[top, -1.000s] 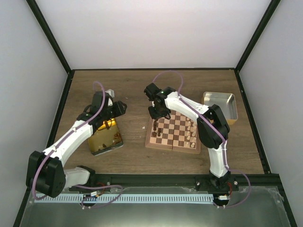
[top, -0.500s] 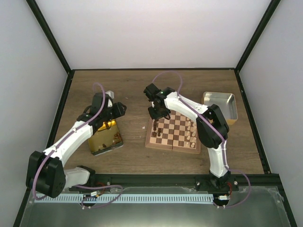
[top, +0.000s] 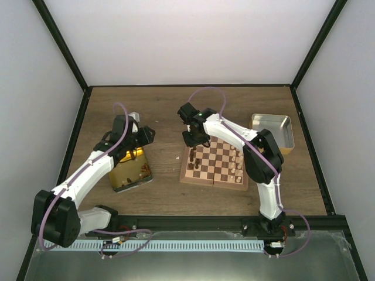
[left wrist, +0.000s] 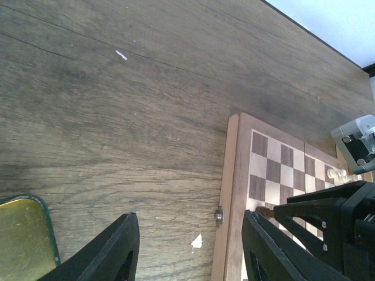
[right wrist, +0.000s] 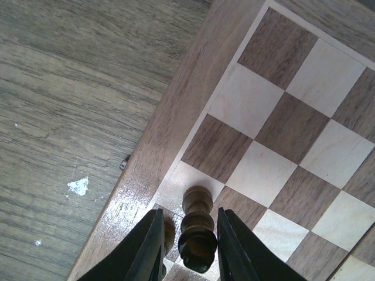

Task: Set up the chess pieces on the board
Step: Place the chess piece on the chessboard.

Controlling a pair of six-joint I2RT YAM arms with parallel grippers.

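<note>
Two arms are at work, and yours on the right matters most. The right gripper [right wrist: 189,218] is at the far left corner of the chessboard [top: 214,180], with a dark brown chessman [right wrist: 198,234] upright between its fingers (its rank is too hard to read from this angle). The piece meets a pale square in the row against the tan border. You can see a sliver of space between it and the left finger, so the jaws stand slightly apart. Whether the right finger touches it, I cannot tell. A second dark piece [right wrist: 170,234] peeks out just behind the left finger.

From above, you see more dark pieces [top: 193,164] along the board's left side and cream pieces [top: 237,164] along its right. A silver tin [top: 272,126] sits just beyond the board's right edge.

Your left gripper [left wrist: 190,216] hangs over bare wooden table [left wrist: 117,117], fingers well apart and holding nothing. It lies between the gold tin [left wrist: 23,234] and the board's left border.
</note>
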